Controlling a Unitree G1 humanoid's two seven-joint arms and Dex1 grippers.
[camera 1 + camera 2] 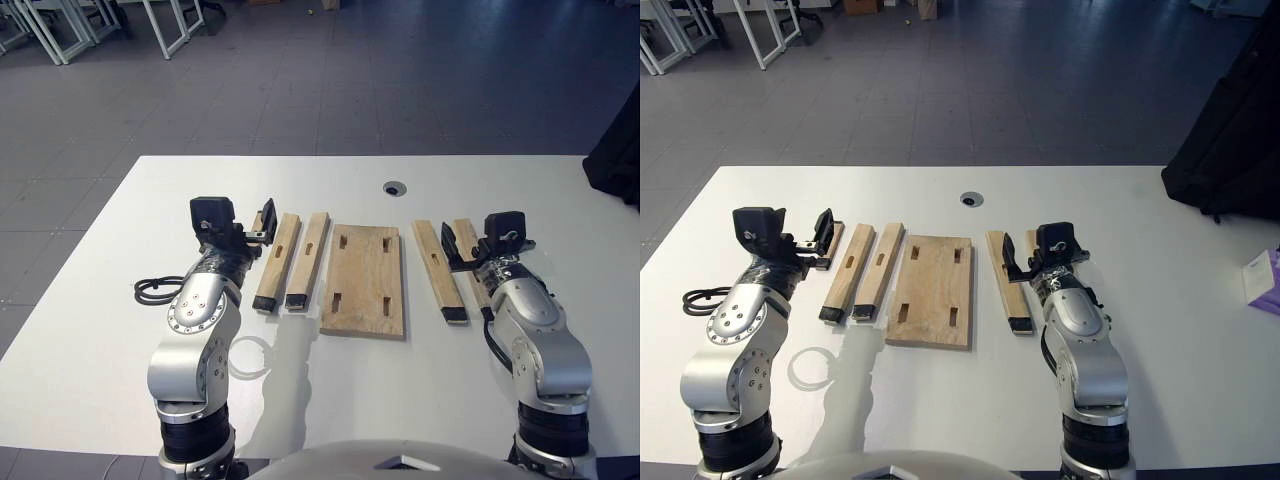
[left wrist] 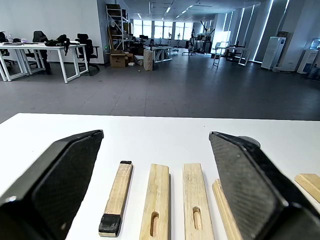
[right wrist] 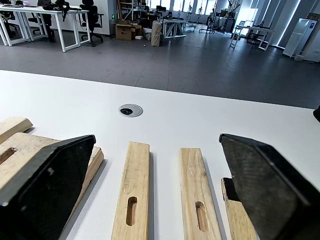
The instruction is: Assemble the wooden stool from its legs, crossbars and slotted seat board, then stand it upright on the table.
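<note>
A cable [image 1: 153,290] loops in the air from the left arm. The left gripper [image 2: 156,134] hangs spread wide over the leftmost wood. Its wrist view shows in full a narrow black-tipped crossbar [image 2: 116,200] that the arm half hides from the head views. Next lie two slotted legs [image 1: 278,262], then the seat board [image 1: 364,280] flat at centre, then the right-hand legs [image 1: 440,270]. The right gripper [image 3: 157,137], spread wider, sits above these. Its wrist view adds a black-ended piece [image 3: 239,212] beside them.
</note>
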